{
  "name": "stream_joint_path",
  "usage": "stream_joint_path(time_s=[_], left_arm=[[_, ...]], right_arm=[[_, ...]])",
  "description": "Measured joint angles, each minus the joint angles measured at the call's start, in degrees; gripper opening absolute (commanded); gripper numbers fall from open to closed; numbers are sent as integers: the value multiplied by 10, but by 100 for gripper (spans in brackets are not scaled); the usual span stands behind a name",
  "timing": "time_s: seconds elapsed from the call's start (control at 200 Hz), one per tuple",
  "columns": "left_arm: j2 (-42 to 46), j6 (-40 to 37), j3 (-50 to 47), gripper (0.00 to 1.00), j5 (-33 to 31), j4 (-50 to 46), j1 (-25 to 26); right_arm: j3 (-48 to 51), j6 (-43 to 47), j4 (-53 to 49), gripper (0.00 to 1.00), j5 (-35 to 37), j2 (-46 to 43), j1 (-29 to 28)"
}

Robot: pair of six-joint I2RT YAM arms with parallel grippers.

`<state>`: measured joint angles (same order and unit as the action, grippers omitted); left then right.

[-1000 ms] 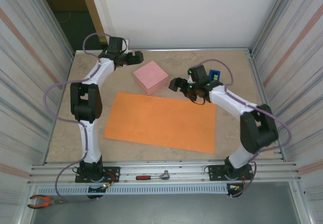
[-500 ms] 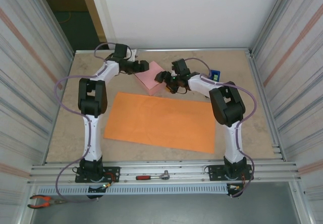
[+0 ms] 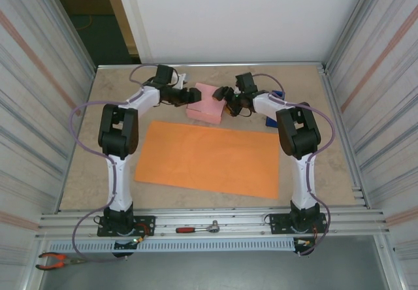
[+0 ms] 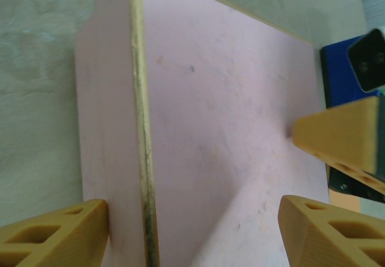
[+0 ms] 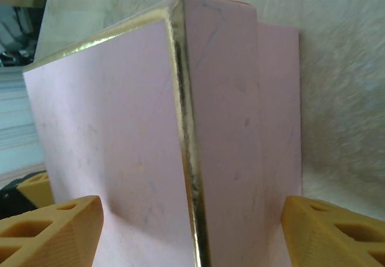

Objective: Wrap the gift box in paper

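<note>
Gift box (image 3: 208,104), pale pink with a gilt edge, is at the far middle of the worktop (image 3: 81,172), just beyond the far edge of the orange paper (image 3: 209,159) and not yet on it. From above it looks tipped rather than flat, though I cannot be sure. My left hand (image 3: 193,95) reaches it from the left and my right hand (image 3: 223,94) from the right, so the 2 face each other across it. On the left wrist camera the jaws are spread wide across the box, with 1 of the fingers (image 4: 54,234) against its side wall. The other overlaps the top face, and I cannot tell whether it is pressing. On the right wrist camera the fingers (image 5: 54,225) flank a corner of the box just as wide, and again I cannot tell whether they grip or merely bracket it. My guess is that the step in hand is moving the box onto the sheet. What worries me is a corner hold: smooth card caught on a corner could twist out or drop. The 2 hands are also very close, and a finger of the right hand is already visible on the left wrist camera, so uneven motion could make them collide or pull the box askew. If the box drags low, it could push or crease the sheet. The blue object (image 3: 277,97) by my right arm could also get knocked.
</note>
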<state>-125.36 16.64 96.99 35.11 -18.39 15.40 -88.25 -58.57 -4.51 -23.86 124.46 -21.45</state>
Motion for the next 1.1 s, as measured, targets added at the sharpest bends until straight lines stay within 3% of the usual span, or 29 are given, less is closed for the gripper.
stream_joint_path(time_s=[0.16,0.326,0.556,0.827,1.102], left_arm=[[0,2,0,76,-2,4,3],[-4,0,0,65,-17,0,4],[12,1,-24,61,-35,-9,17],[211,32,-174,61,-83,-3,73],[364,80,-332,62,-143,-6,148]], right_arm=[[5,7,0,73,0,-2,-2],[5,10,0,50,0,-2,-4],[53,21,-8,48,15,-50,-7],[165,40,-41,48,79,-237,-39],[311,37,-58,48,179,-402,-130]])
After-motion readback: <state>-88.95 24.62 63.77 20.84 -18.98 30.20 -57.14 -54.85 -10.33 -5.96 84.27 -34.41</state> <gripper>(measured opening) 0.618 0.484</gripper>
